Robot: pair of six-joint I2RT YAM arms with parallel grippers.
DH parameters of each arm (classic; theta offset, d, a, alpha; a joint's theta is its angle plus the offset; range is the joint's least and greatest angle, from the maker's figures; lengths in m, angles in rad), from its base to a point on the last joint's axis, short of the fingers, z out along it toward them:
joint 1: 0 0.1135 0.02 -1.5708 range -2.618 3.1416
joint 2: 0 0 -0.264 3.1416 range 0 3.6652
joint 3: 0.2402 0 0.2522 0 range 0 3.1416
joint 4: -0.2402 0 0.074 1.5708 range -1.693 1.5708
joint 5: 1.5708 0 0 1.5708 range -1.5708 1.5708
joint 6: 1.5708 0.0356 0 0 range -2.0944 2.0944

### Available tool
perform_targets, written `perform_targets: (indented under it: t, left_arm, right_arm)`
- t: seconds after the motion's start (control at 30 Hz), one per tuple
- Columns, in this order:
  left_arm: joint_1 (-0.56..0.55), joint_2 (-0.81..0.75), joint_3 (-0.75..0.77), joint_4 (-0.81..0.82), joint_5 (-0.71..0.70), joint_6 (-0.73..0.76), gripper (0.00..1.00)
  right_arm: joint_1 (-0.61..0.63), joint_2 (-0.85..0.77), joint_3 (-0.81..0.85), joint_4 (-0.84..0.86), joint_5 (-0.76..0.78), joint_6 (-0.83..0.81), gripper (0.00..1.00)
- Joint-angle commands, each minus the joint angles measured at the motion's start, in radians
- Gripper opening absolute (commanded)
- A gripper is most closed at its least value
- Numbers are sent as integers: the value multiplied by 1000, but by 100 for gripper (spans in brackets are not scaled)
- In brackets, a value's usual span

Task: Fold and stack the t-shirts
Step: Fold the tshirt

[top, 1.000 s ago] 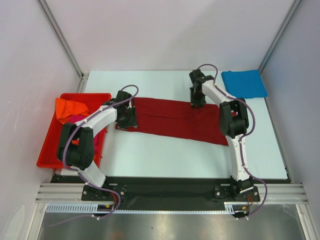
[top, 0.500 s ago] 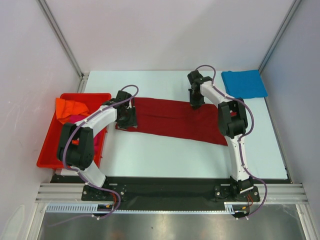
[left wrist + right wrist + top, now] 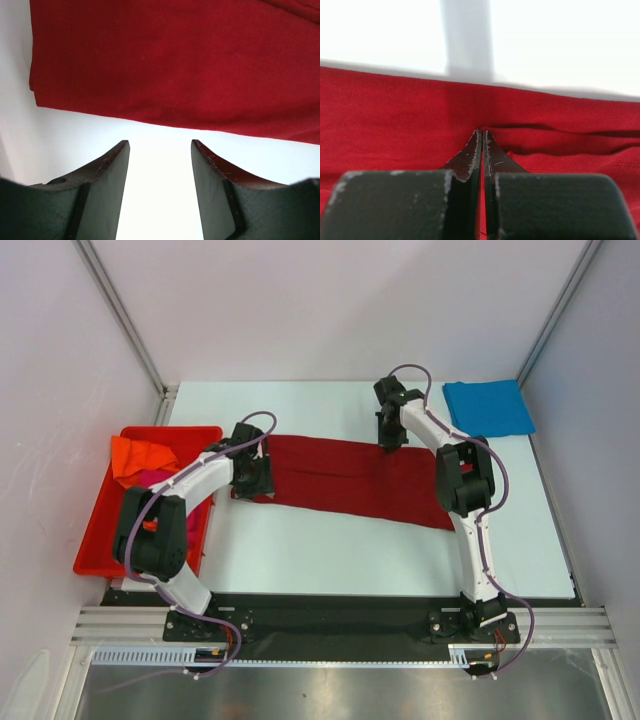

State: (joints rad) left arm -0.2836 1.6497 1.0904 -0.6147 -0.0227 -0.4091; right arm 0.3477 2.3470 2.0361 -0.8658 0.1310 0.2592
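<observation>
On your far left, the red bin (image 3: 98,530) holds the orange t-shirt (image 3: 140,454) with the magenta-pink t-shirt (image 3: 150,478) peeking out beneath it. Next to it, your left gripper (image 3: 160,150) stands spread over the bare desk (image 3: 330,550), just off the near edge of the dark red t-shirt (image 3: 340,478), with nothing between its fingers. That shirt lies flat across the middle of the desk, where your right gripper (image 3: 481,134) is pressed together on a raised crease of it near the far edge, and the bright blue t-shirt (image 3: 488,407) lies folded in the far right corner.
</observation>
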Motion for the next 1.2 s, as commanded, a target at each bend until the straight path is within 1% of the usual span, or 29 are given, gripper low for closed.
perform_targets:
  t: [0.0, 0.13, 0.2, 0.23, 0.33, 0.4, 0.43, 0.47, 0.53, 0.57, 0.6, 0.67, 0.7, 0.73, 0.77, 0.8, 0.83, 0.87, 0.9, 0.93, 0.97, 1.0, 1.03, 1.07, 1.1, 1.17]
  left_arm:
    - [9, -53, -6, 9, -8, 0, 58]
    - [9, -62, -12, 7, -13, -2, 58]
    - [8, -68, -15, 7, -13, -4, 58]
    - [9, -70, -20, 4, -11, -5, 58]
    - [8, -83, -20, -2, -19, -4, 58]
    - [4, -97, -14, -5, -23, 7, 58]
    - [4, -102, 0, -8, -28, 13, 58]
    - [0, -108, 8, -8, -25, 38, 58]
    - [-9, -128, 35, -2, -23, 59, 59]
    - [-25, -136, 48, 4, -22, 85, 60]
    - [-37, -139, 60, 9, -22, 101, 60]
    - [-86, -142, 112, 23, -28, 143, 61]
    - [-104, -136, 132, 29, -25, 156, 61]
    - [-123, -108, 179, 29, -20, 165, 62]
    - [-138, -94, 206, 27, -7, 170, 62]
    - [-163, -78, 226, 27, 9, 170, 62]
    - [-173, -67, 258, 39, 15, 170, 63]
    - [-198, -51, 269, 49, 50, 165, 64]
    - [-210, -47, 276, 59, 58, 165, 65]
    - [-219, -42, 285, 79, 64, 167, 66]
    - [-236, -25, 308, 84, 69, 173, 68]
    - [-241, -15, 324, 79, 64, 174, 68]
    - [-244, -2, 357, 61, 55, 177, 67]
    - [-243, 11, 373, 50, 37, 184, 68]
    - [-243, 42, 393, 21, -23, 194, 68]
    - [-241, 71, 449, -11, -89, 248, 67]
  right_arm:
    - [7, -23, 56, 13, 3, -14, 0]
    - [8, 5, 88, 4, -22, -14, 4]
    - [10, 9, 90, 14, -42, -17, 19]
    - [8, 9, 91, 14, -44, -21, 23]
    - [5, 34, 130, -4, -67, -38, 28]
    - [4, 43, 186, -54, -51, -37, 32]
    - [2, 35, 197, -70, -41, -35, 36]
    - [-3, 25, 205, -84, -30, -23, 44]
    - [-13, -40, 204, -113, -16, -8, 50]
    - [-28, -70, 194, -124, -13, 15, 55]
    - [-38, -128, 182, -145, -13, 24, 57]
    - [-61, -199, 116, -165, -4, 66, 64]
    - [-93, -233, 86, -182, -11, 78, 64]
    - [-111, -312, 41, -182, -24, 89, 65]
    - [-131, -346, -47, -180, -40, 101, 66]
    - [-183, -389, -101, -176, -82, 119, 66]
    - [-209, -458, -150, -168, -97, 124, 66]
    - [-240, -497, -256, -154, -108, 127, 66]
    - [-268, -526, -307, -110, -137, 127, 67]
    - [-332, -552, -350, -90, -165, 129, 67]
    - [-366, -590, -393, -75, -185, 133, 67]
    - [-395, -604, -455, -41, -229, 141, 67]
    - [-445, -618, -493, -20, -246, 161, 67]
    - [-466, -636, -523, 2, -255, 173, 67]
    - [-487, -641, -569, 31, -278, 192, 67]
    - [-515, -647, -605, 63, -289, 224, 66]
